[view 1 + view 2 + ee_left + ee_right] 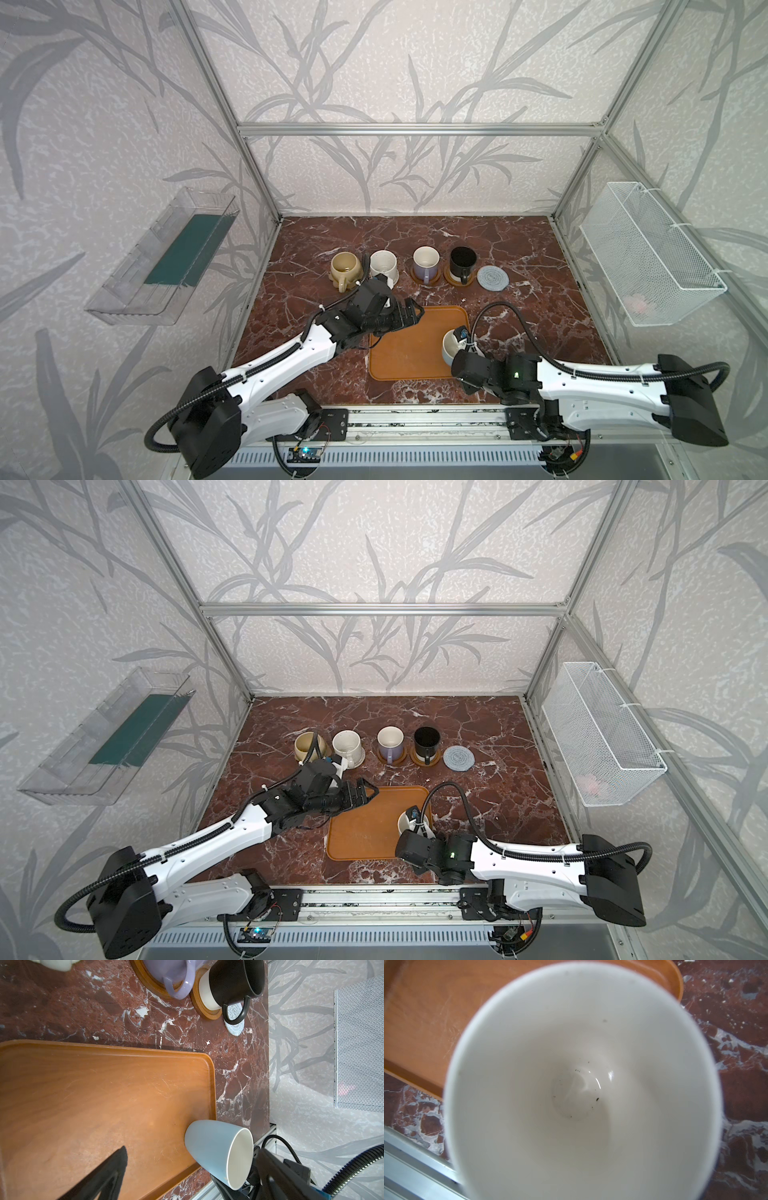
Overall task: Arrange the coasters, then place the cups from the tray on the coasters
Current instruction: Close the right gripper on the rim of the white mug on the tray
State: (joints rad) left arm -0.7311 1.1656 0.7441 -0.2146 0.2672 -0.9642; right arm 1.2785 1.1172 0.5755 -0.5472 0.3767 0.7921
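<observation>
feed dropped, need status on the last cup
Left gripper open, over far corner of tray. Right gripper at rim of light blue cup, grip unclear. Cup on tray; grey-blue coaster bare, black cup close beside it.

In the right wrist view the blue cup [581, 1084] is blurred at its rim and cut off by the edge. In both top views the tips of the right pincer [460, 338] are masked by the gripper's own body and camera, so its hold cannot be told. In the left wrist view the lavender cup [176, 978] and the tray [83, 1088] are cut off, and the grey coaster [234, 1022] is half hidden behind the black cup [232, 980]. A pink thing [640, 306] in the basket [665, 249] is too blurred to be named.
</observation>
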